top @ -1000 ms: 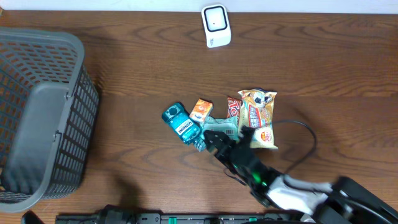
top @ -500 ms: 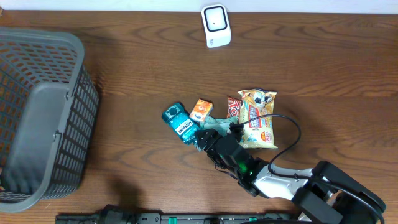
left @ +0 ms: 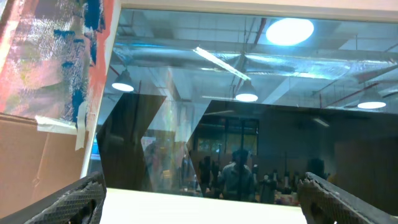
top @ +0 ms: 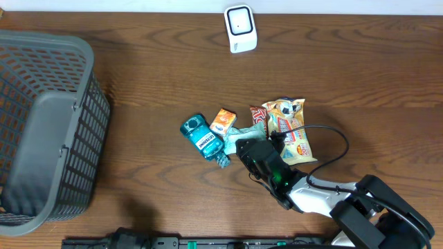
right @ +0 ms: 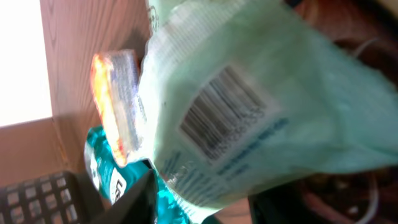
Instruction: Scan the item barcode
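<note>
Lying just under the right hand [top: 246, 148], pale green packet [right: 261, 143], barcode [right: 225, 112] showing

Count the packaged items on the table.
5: teal bottle leftmost, orange box, pale green packet under the right gripper, red bar, yellow snack bag rightmost. Others may be hidden.
</note>
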You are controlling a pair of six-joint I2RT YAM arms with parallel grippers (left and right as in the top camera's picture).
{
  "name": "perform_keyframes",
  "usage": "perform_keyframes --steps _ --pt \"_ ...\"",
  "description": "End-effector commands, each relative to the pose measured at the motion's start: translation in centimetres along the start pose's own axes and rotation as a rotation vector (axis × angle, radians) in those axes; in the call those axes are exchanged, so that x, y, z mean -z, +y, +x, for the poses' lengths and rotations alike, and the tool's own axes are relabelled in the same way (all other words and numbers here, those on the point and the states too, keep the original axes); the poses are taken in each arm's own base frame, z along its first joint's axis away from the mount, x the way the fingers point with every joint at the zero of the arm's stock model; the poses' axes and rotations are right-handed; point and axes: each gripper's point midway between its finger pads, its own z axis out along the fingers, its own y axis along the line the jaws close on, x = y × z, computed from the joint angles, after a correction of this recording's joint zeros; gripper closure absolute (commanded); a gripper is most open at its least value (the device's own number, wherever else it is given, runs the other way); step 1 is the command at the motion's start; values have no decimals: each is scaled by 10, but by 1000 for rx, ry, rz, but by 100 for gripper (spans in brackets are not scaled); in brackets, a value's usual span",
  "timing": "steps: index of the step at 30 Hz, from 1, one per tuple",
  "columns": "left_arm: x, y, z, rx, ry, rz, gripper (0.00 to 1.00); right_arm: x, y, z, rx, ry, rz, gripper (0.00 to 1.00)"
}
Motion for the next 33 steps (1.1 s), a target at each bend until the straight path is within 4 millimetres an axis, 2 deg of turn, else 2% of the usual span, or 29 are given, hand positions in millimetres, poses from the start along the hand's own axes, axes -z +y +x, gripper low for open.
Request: perform_keyframes --steps 1,4,5,8,12,16,18,20,21,23,24,25,26,29,33 --pt "2 -1 0 8 -6 7 2 -1 -37 -11 55 -53 107 66" --pt "2 -1 0 8 -6 7 2 -2 -31 -15 113 -63 84 78" --pt "2 -1 0 8 -6 7 2 -2 -25 -16 151 -64 62 81" --pt "2 -1 0 8 -5 7 2 -3 -3 -15 288 -44 -30 98" --pt "2 -1 0 8 -5 7 2 5 36 -6 468 11 -196 99" --pt "2 -1 1 7 0 7 2 27 69 7 660 64 -344 99" --pt "2 -1 3 5 8 8 2 38 74 10 710 74 -357 99" --pt "2 -1 4 4 11 8 2 46 70 8 731 73 -325 99" --pt "2 -1 4 4 11 8 2 49 66 6 738 70 -299 97" --pt "2 -1 4 4 12 8 2 52 57 1 732 63 -246 84" --pt "2 -1 4 4 12 8 2 52 54 1 717 65 -229 68" --pt "2 -1 4 4 12 8 2 51 52 1 698 70 -219 45" --pt "2 -1 4 4 12 9 2 51 50 1 676 74 -214 34" --pt "2 -1 4 4 12 8 2 48 48 -2 595 70 -195 26" --pt "2 -2 4 4 13 9 2 41 37 -9 479 38 -139 27"
